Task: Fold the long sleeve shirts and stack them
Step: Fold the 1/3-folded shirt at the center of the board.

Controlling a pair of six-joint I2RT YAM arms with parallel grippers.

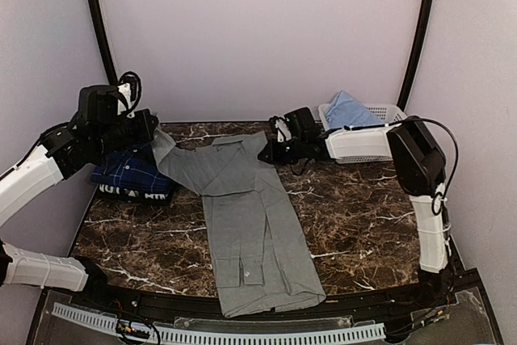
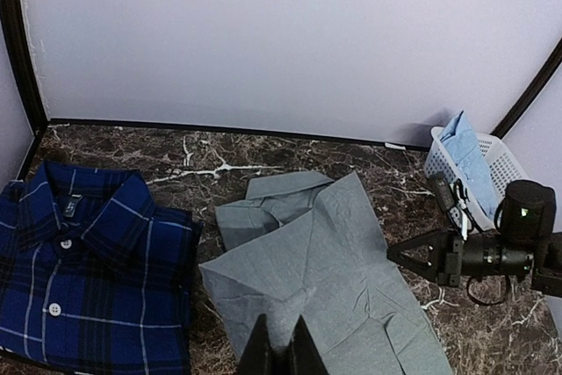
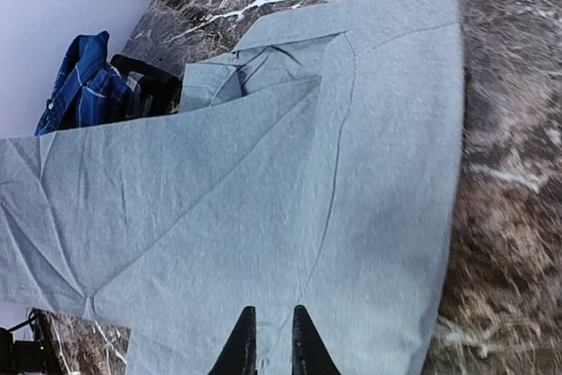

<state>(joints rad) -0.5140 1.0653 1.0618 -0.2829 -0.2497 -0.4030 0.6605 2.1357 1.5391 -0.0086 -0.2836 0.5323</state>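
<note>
Overhead, the left tool [image 1: 153, 130] clenches the grey shirt [image 1: 250, 216] and the right tool is over it; only the left wrist view shows cloth between fingers [image 3: 241, 344].

I make out white block lettering [image 1: 133, 191] along the near fold of the navy plaid shirt [image 1: 129, 169] at the table's [image 1: 347, 224] left edge, too blurred to read; its collar tag [image 2: 68, 210] is illegible too.

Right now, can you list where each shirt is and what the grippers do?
grey shirt: spread on the table, partly folded
plaid shirt: folded, at the table's left
light blue shirt: in the white basket
left gripper: pinching the grey shirt's edge
right gripper: over the grey shirt, grip unclear
</note>
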